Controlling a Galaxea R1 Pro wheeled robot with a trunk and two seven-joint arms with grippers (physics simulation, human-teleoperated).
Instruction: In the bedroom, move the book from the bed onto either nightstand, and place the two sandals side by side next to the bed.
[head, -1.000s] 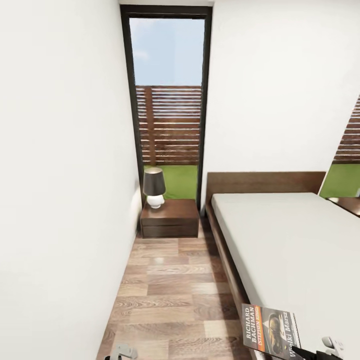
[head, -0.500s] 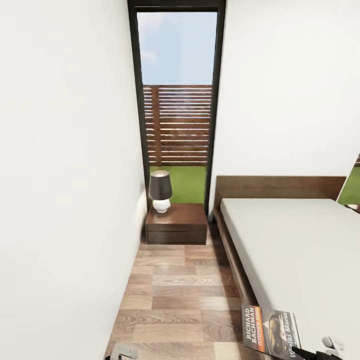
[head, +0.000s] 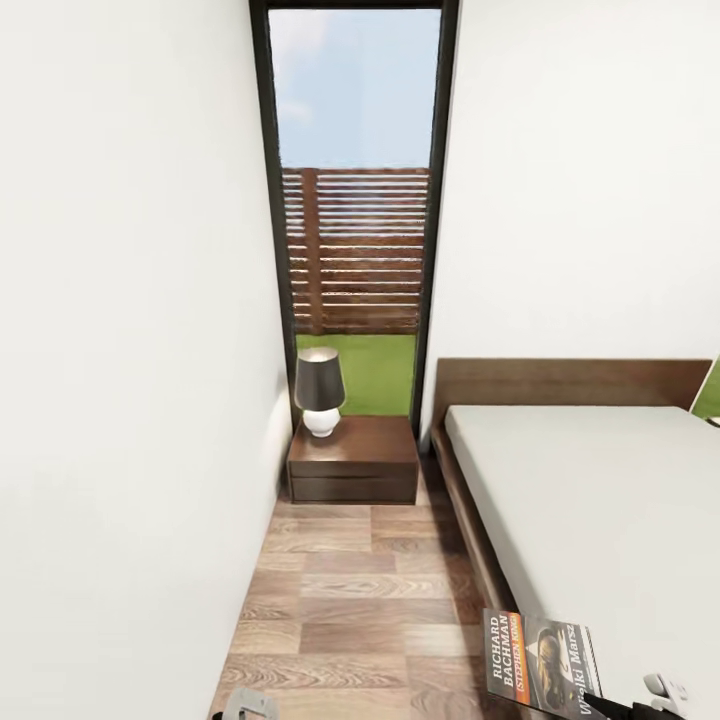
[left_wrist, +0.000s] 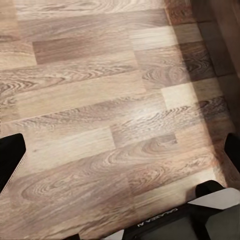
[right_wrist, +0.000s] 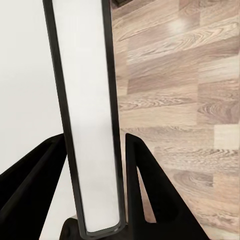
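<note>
Closer now than a moment ago, the nightstand (head: 353, 460) waits ahead while the book (head: 541, 665) sits pinched edge-on in the right end effector (right_wrist: 95, 165), off the bed (head: 590, 500), the left end effector (left_wrist: 120, 155) hangs wide open over the floor (head: 350, 600), and the sandals' job looks not yet done.

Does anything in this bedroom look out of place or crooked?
Only the book: it is held edge-on in the right claw, hanging past the near corner of the bed. The lamp stands upright on the nightstand, and nothing looks spilled or damaged on the floor.
</note>
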